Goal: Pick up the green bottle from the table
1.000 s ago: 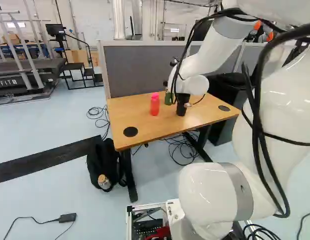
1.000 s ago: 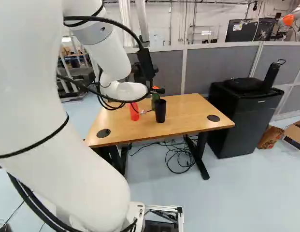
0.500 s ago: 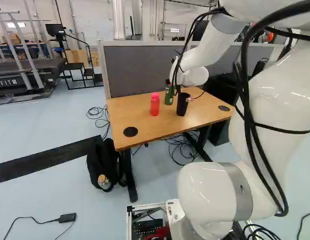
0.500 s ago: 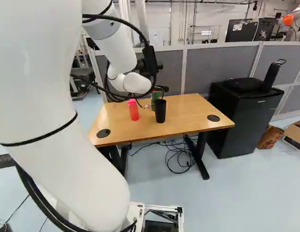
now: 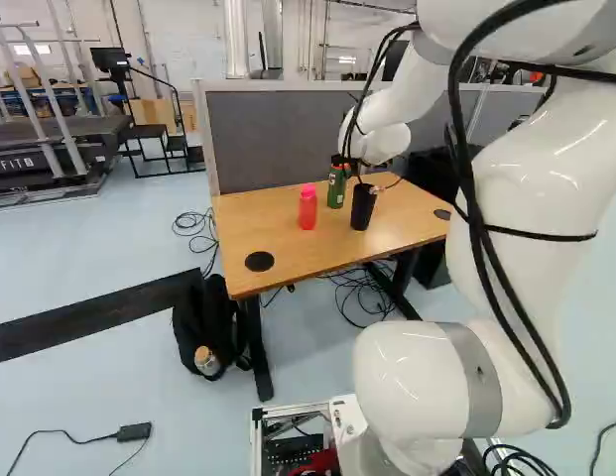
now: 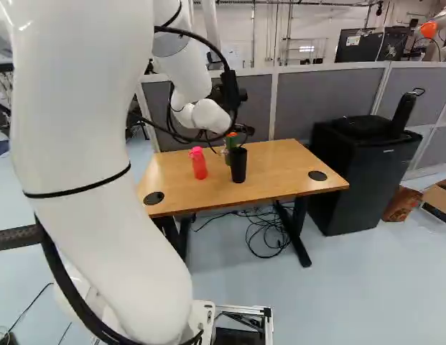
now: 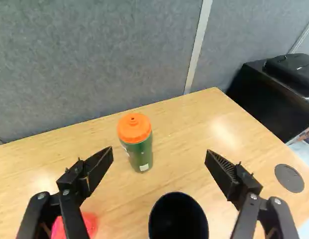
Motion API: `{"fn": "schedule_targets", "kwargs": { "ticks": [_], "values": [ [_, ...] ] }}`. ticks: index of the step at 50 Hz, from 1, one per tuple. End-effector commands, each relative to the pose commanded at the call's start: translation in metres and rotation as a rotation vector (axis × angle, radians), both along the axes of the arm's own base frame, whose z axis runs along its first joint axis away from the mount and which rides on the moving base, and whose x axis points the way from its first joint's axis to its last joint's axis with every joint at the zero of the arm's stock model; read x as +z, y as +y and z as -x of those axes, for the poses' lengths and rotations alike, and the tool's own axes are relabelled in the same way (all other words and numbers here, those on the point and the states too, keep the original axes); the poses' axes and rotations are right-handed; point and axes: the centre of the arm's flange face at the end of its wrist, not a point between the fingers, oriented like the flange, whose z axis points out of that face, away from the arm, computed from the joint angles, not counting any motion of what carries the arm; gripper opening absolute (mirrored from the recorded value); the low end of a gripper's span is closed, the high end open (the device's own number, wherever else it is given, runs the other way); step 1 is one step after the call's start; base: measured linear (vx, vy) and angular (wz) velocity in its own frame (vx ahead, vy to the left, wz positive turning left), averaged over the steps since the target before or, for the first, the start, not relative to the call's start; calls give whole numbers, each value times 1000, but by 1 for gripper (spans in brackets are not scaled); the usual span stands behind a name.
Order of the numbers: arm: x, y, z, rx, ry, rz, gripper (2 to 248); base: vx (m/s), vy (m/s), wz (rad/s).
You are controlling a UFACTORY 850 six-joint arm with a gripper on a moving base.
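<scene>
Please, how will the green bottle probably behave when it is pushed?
The green bottle looks stiff, judging by its straight wall. Standing tall and narrow, it might tip if pushed high; being round, it would probably roll afterwards.

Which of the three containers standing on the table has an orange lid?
The green bottle, beyond the black cup. The cup is open-topped, and the pink bottle has a pink lid.
</scene>
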Motion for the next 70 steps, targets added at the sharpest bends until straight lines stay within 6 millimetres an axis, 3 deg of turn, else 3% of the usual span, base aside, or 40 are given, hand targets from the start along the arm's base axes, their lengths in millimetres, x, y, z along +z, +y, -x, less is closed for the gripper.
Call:
{"fn": "schedule_targets", "kwargs": {
  "ticks": [13, 41, 70],
  "values": [
    [-4, -1, -27, 6, -3, 0, 247, 0, 0, 0],
    [-39, 17, -80, 48, 30, -4, 247, 0, 0, 0],
    [-74, 35, -95, 80, 77, -9, 247, 0, 0, 0]
  ]
}}
